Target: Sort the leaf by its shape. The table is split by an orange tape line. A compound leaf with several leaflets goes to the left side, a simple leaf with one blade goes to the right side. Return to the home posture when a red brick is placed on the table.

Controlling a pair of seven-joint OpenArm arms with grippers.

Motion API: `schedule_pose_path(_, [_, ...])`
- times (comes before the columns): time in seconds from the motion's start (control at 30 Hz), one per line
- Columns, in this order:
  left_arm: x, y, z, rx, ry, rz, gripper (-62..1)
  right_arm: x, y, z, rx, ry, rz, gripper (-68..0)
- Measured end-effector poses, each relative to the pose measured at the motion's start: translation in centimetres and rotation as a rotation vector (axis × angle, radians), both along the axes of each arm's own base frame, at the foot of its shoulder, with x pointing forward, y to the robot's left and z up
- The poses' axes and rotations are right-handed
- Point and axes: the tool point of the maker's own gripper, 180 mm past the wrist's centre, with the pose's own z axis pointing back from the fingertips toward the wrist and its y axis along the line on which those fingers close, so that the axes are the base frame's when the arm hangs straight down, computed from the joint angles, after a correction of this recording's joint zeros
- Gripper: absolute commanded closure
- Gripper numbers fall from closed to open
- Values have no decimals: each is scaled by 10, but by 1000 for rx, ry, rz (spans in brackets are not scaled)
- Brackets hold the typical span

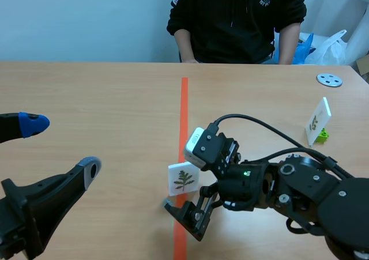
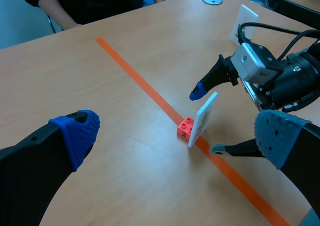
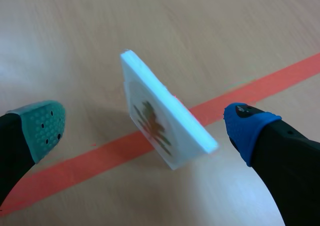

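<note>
On the orange tape line (image 1: 184,98) stands a white square card (image 1: 183,180) printed with a green leaf of several leaflets, set in a small red toy-brick base (image 2: 186,129). The right gripper (image 3: 146,128) straddles the card, fingers wide apart, neither pad touching it. The left gripper (image 1: 61,146) gapes too, holding nothing, well apart on the left side.

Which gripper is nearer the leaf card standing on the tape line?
Right. The right gripper is open with the leaf card between its fingers, and there is a gap on each side. The left gripper is open, well off to the card's left.
</note>
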Motion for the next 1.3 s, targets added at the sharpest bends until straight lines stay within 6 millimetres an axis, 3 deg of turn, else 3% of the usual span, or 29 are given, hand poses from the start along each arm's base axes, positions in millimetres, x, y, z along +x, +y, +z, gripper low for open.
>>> schedule_pose_path(0.1, [0, 0, 0, 0, 0, 0, -623, 0, -3, -6, -11, -2, -20, -670])
schedule_pose_path(0.27, [0, 0, 0, -5, 0, 6, -623, -1, -5, -7, 1, 0, -22, -475])
schedule_pose_path(0.53, [0, 0, 0, -14, 0, 16, -623, 3, -5, -3, 16, -24, -38, -314])
schedule_pose_path(0.77, [0, 0, 0, -14, 0, 16, -623, 2, -6, -5, 3, -23, -35, -226])
schedule_pose_path(1.13, [0, 0, 0, -14, 0, 16, -623, 2, -8, -9, -20, -11, -38, -14])
schedule_pose_path(1.3, [0, 0, 0, -14, 0, 16, -623, 2, -8, -9, -19, -12, -38, -15])
